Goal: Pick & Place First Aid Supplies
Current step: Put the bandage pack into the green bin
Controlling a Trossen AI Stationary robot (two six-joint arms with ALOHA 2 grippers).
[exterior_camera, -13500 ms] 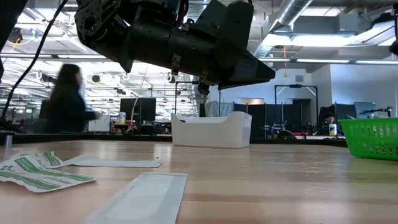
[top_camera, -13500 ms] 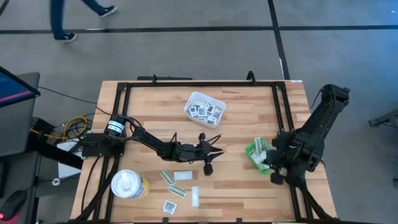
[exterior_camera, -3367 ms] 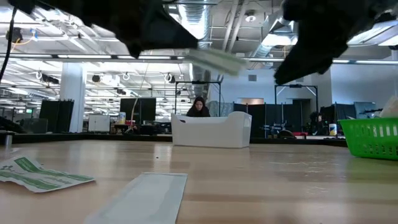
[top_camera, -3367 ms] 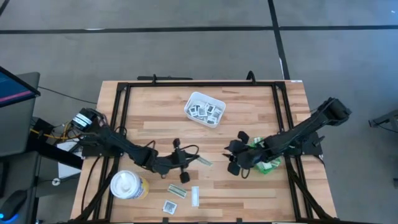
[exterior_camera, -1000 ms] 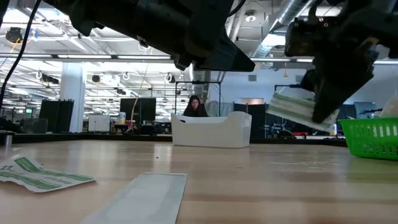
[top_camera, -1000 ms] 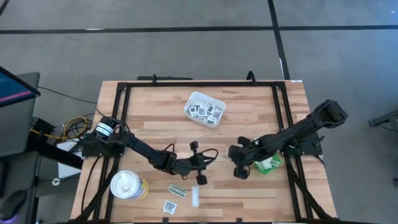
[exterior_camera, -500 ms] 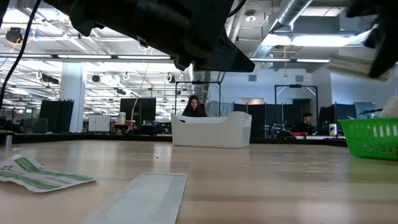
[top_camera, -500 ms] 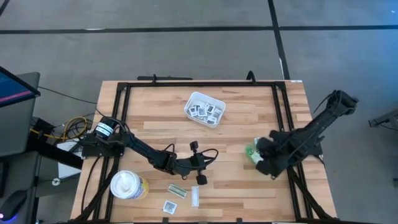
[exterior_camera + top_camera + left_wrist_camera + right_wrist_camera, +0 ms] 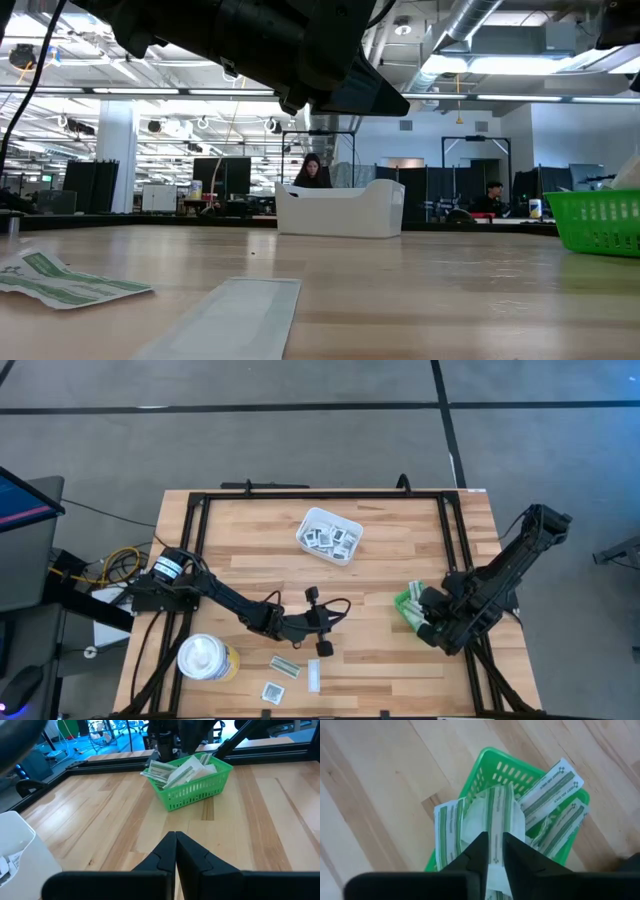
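Since a second ago my right gripper [image 9: 493, 851] swings over the green bin [image 9: 506, 770], narrow on a strip packet [image 9: 492, 820]; next I release it.

A white tray [image 9: 329, 534] sat at twelve o'clock on the tabletop [image 9: 250, 540], a green bin [image 9: 410, 610] at three, a white-lidded tub [image 9: 205, 657] at eight.

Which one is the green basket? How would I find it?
Look at the wooden table from above and go to its right side, under the right gripper. The green bin there is the only green mesh container, stuffed with white-and-green strip packets; the other container is white.
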